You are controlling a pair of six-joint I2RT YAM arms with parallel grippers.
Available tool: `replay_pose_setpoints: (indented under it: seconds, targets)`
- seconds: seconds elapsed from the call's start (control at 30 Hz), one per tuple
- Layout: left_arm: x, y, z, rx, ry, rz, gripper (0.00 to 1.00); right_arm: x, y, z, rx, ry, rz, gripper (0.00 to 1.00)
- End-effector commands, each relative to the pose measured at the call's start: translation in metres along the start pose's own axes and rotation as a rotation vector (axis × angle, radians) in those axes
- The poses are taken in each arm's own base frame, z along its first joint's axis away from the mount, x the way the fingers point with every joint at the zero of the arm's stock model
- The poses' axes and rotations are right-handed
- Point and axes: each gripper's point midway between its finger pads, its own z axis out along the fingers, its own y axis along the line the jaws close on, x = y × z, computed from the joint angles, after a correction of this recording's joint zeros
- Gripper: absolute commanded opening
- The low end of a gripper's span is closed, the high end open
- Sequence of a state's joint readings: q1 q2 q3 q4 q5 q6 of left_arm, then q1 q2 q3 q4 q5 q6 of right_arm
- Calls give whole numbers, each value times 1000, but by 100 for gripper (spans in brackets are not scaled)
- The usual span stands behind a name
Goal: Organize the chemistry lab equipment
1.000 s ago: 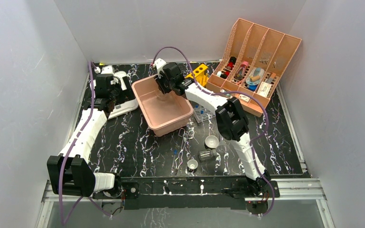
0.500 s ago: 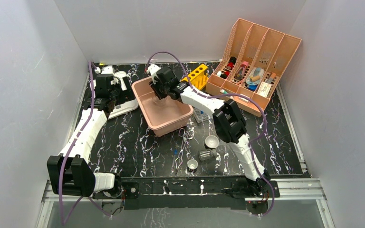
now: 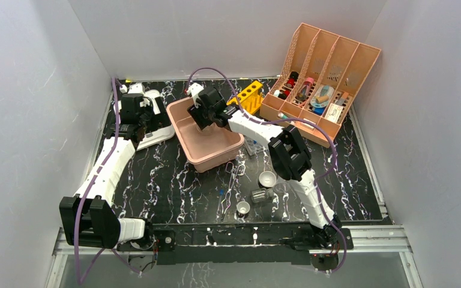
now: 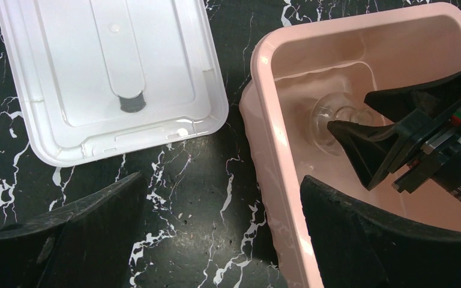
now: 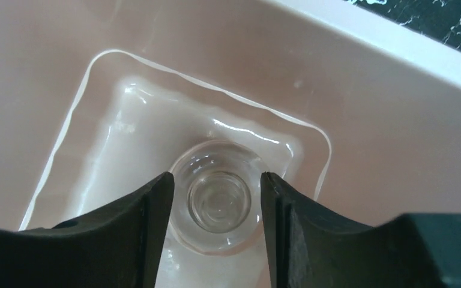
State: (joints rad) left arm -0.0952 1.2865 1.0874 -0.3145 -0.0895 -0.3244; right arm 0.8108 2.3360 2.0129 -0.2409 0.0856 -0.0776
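Flask (image 5: 219,207) stands upright on the pink tub (image 5: 396,90) floor, far centre, right gripper (image 5: 216,180) jaws flanking its bulb, clamped or freed I cannot tell, presumably depositing it there; left gripper (image 4: 219,183) hangs agape, empty, left of the tub.

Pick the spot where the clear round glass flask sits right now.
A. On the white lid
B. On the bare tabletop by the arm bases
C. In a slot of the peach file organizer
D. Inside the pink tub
D: both wrist views show the flask standing on the floor of the pink tub, enclosed by its walls.
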Motion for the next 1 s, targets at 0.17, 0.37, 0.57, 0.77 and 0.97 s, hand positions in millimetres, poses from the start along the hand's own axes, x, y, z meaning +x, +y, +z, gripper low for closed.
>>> replay_pose_setpoints:
  seconds: [0.17, 0.37, 0.57, 0.77, 0.97]
  targets:
    - [-16, -6, -12, 17, -50, 12, 98, -74, -13, -48, 58, -196, -12, 77]
    - [-16, -6, -12, 14, -50, 14, 98, -133, -2, -114, 96, -347, -65, 76]
    - [-17, -8, -14, 25, -53, 12, 98, -150, 0, -216, 140, -503, 10, 75]
    - [-19, -13, -17, 53, -60, -3, 98, -69, -30, -290, 288, -445, 155, 72]
    - [-14, -21, -14, 85, -37, -6, 98, 43, -55, -317, 480, -135, 254, 65]
